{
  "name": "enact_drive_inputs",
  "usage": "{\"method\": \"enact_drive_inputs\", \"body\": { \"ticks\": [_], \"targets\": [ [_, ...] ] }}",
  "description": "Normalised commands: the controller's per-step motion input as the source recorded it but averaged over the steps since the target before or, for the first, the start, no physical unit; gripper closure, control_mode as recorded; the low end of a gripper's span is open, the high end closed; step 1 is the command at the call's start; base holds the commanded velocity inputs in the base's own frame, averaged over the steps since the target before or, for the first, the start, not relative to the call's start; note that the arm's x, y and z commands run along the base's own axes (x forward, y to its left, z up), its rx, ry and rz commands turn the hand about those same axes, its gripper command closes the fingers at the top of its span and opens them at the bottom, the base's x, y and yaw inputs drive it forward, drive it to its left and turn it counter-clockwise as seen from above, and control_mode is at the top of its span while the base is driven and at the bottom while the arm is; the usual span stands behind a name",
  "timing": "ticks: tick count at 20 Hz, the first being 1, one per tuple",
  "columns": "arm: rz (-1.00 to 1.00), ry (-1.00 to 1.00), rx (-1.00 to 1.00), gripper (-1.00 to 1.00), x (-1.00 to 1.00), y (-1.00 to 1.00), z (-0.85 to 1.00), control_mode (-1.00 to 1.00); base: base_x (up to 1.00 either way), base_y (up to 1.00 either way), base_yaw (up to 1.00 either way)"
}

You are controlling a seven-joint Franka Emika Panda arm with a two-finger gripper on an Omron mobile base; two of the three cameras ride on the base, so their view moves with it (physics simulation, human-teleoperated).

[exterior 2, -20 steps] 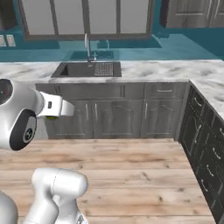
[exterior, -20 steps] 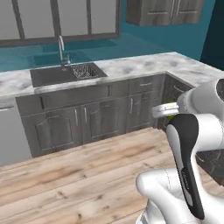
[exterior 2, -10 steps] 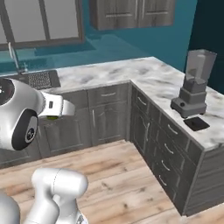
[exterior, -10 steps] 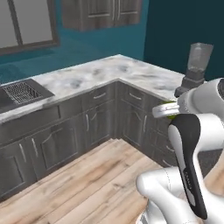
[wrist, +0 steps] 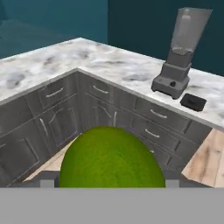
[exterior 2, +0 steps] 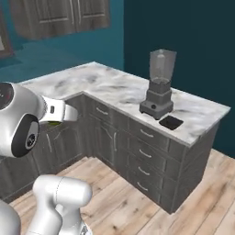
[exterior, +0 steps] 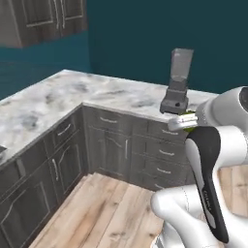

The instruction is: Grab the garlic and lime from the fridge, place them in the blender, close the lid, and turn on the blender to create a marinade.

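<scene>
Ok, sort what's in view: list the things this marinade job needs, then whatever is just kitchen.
Job: lime, held in the tool; blender, jar open; lid, lying on the counter beside it.

Just kitchen: marble counter; drawers; wall cabinets.

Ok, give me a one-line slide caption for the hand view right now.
Lime held in the pincer, facing the open blender with its lid beside it on the counter.

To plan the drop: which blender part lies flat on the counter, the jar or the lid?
The lid: a flat black square beside the blender. The jar stands upright on the base.
</scene>
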Motion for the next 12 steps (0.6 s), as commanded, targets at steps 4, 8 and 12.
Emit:
{"method": "enact_drive_inputs", "body": {
  "ticks": [4,8,12],
  "targets": [
    [0.00,0.00,0.00,1.00,0.00,0.00,0.00,1.00,0.42,0.45,-0.79],
    [0.00,0.00,0.00,1.00,0.00,0.00,0.00,1.00,0.60,0.56,-0.74],
    [0.00,0.00,0.00,1.00,0.00,0.00,0.00,1.00,1.00,0.62,-0.52]
  ]
}}
